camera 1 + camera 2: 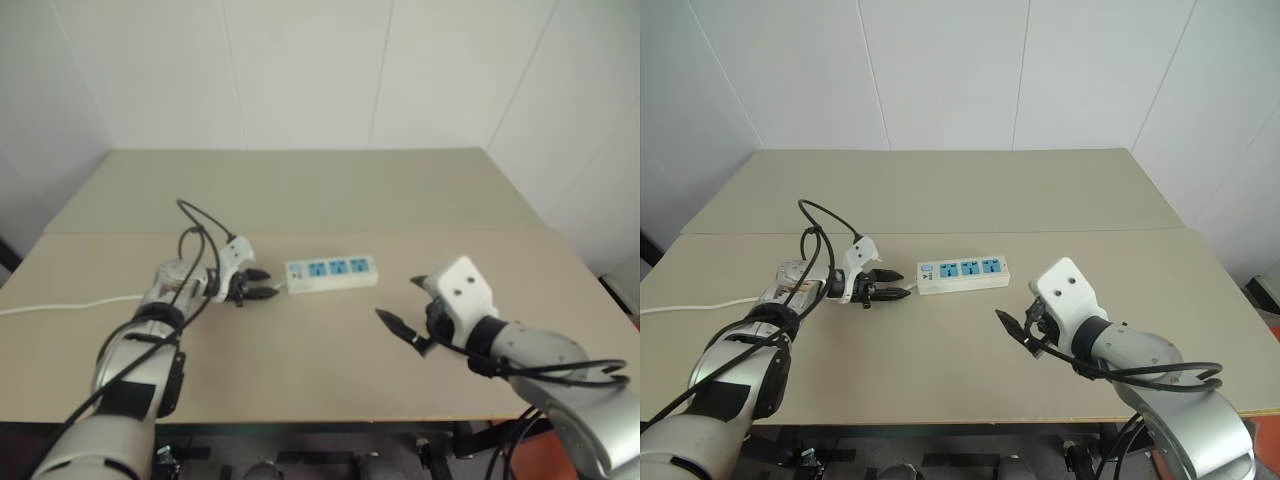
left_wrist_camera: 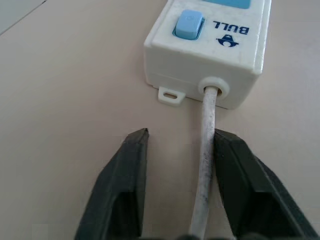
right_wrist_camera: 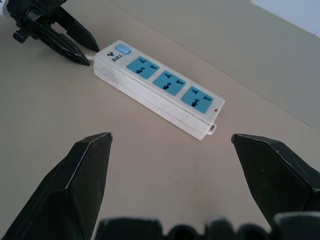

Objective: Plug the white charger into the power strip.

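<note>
A long white power strip with three blue sockets in a row lies flat near the middle of the head views, on a beige table set against white walls. Its thin white cord leaves the end that carries the blue switch and trails off to the left edge of the frame. The left gripper sits just left of the strip's switch end, low over the table, pointing right toward it. In the left wrist view its two black fingers straddle the cord: the cord runs up between them, touching or nearly touching one finger, with a clear gap to the other, so the fingers are part closed around the cord without visibly pinching it. The strip's end lies just beyond the fingertips. The right gripper hovers at the lower right of the head views, well apart from the strip, its fingers spread wide and empty; in its wrist view the strip lies beyond and between them, upper centre of the frame.
</note>
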You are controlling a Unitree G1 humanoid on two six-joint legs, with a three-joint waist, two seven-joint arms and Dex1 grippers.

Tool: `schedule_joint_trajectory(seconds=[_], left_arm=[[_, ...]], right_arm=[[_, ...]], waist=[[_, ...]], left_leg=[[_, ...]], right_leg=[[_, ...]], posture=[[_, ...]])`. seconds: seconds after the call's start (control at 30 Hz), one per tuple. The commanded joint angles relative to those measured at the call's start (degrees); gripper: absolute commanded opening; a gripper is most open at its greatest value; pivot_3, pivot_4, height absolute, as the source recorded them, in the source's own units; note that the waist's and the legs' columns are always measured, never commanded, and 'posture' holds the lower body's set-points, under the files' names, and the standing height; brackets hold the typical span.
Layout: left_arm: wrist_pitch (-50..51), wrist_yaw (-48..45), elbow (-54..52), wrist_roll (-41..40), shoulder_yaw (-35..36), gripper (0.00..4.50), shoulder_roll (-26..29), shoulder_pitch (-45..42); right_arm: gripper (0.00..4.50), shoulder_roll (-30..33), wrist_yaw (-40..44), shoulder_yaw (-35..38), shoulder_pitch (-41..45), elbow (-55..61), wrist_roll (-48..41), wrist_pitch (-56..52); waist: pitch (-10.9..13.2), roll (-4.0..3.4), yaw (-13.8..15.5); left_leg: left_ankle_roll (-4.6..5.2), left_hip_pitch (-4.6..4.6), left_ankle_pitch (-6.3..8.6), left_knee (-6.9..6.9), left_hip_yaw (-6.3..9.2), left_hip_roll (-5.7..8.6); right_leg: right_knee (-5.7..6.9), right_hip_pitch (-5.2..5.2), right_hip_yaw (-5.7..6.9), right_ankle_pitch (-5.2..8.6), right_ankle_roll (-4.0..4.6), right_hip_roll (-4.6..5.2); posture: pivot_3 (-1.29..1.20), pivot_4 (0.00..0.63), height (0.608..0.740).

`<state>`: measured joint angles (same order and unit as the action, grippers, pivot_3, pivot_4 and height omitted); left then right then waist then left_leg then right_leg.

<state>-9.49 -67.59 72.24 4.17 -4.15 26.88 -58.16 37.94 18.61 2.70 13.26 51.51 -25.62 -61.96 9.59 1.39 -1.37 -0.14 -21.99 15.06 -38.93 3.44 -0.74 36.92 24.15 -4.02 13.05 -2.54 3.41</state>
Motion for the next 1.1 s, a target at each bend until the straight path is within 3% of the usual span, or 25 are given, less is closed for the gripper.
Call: schedule_joint_trajectory(seconds=[0.03,0.13,0.17,0.43,0.53,0.7,0.8,0.93,1.07,1.1], left_arm=[[1.05,-1.27,0.84,1.02,-0.49,1.02,0.13,0.57],[0.56,-1.95,0.32,0.68,-0.19,0.06,0.37,0.89],[0.27,-2.17,0.07,0.36,0.12,0.02,0.33,1.0],[0.97,-5.97,-9.75,-4.58,3.23,0.02,0.05,4.32],[9.7,-8.16,-22.3,-5.81,2.11,0.02,1.14,9.19],[27.47,-3.23,-53.81,-6.42,0.79,0.02,3.57,23.01],[37.78,-0.15,-65.27,-9.19,2.3,0.02,4.02,27.58],[45.94,3.52,-77.06,-11.7,2.13,0.02,4.76,34.42],[47.72,5.63,-80.51,-13.82,1.57,0.02,4.99,37.63],[47.05,4.8,-80.81,-14.78,1.51,0.31,5.31,38.06]], right_arm=[[4.5,0.7,-0.41,0.54,0.97,0.38,0.81,-0.13],[4.5,0.9,-0.46,-0.17,1.04,-0.36,1.29,0.1],[4.5,0.97,-0.47,-0.44,1.05,-0.54,1.42,0.22],[4.5,0.93,-0.4,-1.91,0.85,-1.13,2.64,0.5],[4.5,0.85,-0.27,-1.67,-0.12,-0.93,2.61,0.48],[4.5,0.24,-0.31,-1.64,-0.78,-1.13,2.46,0.61],[4.5,-0.14,-0.55,-2.26,-0.92,-2.03,2.92,1.06],[4.5,-0.5,-0.31,-3.01,-0.98,-3.22,3.47,1.82],[4.5,-0.62,-0.07,-4.16,-0.45,-4.83,4.23,2.77],[4.5,-0.59,-0.01,-4.43,-0.28,-5.24,4.46,3.01]], waist=[[0.0,0.0,0.0],[0.0,0.0,-0.03],[0.0,0.0,-0.03],[0.0,0.0,-0.02],[0.0,0.0,-0.05],[0.0,0.0,-0.51],[0.0,0.0,-0.54],[0.0,0.0,-0.76],[0.01,0.0,-0.83],[0.0,0.0,-0.73]], left_leg=[[0.0,0.0,0.0,0.0,0.0,0.0],[0.0,0.01,0.0,0.0,0.0,0.0],[0.0,0.02,0.0,0.0,0.0,0.0],[0.0,-0.09,0.0,-0.01,0.01,-0.01],[0.0,-0.11,0.0,0.0,0.02,-0.01],[0.0,-0.11,0.0,0.01,0.02,-0.05],[-0.01,-0.05,0.0,0.0,0.03,-0.06],[-0.01,0.01,-0.01,0.0,0.01,-0.05],[-0.01,-0.02,0.0,0.06,0.01,-0.07],[-0.01,-0.02,-0.01,0.05,0.02,-0.07]], right_leg=[[0.01,0.0,0.0,0.0,0.0,0.0],[0.02,0.0,0.0,0.0,0.0,0.0],[0.02,-0.01,0.0,0.0,0.0,0.0],[-0.01,0.06,0.01,0.0,0.0,0.0],[-0.01,0.08,0.02,0.0,0.0,0.01],[-0.02,0.1,-0.01,0.0,0.0,0.01],[0.04,0.08,-0.01,0.0,0.01,0.0],[0.04,0.02,-0.02,0.0,0.0,0.01],[-0.02,0.08,-0.01,0.01,0.02,0.0],[-0.01,0.08,-0.01,0.01,0.02,0.0]], posture=[[0.0,0.15,0.74],[0.0,0.15,0.74],[0.0,0.15,0.74],[0.0,0.15,0.74],[0.0,0.15,0.74],[0.0,0.15,0.74],[0.0,0.15,0.74],[0.0,0.15,0.74],[0.0,0.15,0.74],[0.0,0.15,0.74]])
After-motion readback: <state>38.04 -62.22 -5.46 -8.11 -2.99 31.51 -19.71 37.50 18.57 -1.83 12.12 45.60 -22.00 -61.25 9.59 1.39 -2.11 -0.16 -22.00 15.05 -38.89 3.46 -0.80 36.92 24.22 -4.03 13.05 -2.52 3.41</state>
